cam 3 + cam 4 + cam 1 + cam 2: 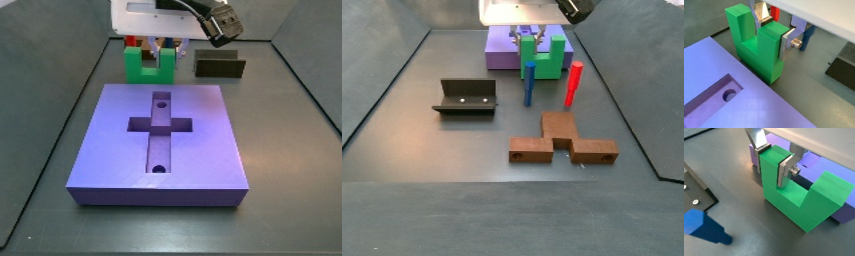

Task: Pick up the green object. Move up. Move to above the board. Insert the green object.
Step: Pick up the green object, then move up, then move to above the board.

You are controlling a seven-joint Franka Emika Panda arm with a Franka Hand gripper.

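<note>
Gripper [777,159]: one, two flat silver finger plates with dark pads, clamped on one prong of the small bright green U-shaped block [797,198]; down at the far end of the large flat purple rectangular slab [160,140].
Green block: one, upright with two prongs up, base on the dark floor, just beside the purple slab's edge [724,95]; also seen in both side views [140,66] [544,62].
Purple slab: one, flat on the floor; one cross-shaped recess [159,124] in its top, two round holes in the recess, one at each end.
Dark olive-brown U-shaped block [219,67]: one, beside the slab's far corner, near the green block.
Blue upright peg [529,88]: one, next to the green block.
Red upright peg [573,84]: one, near the blue peg.
Brown blocky piece [563,142]: one, well apart from the slab.
</note>
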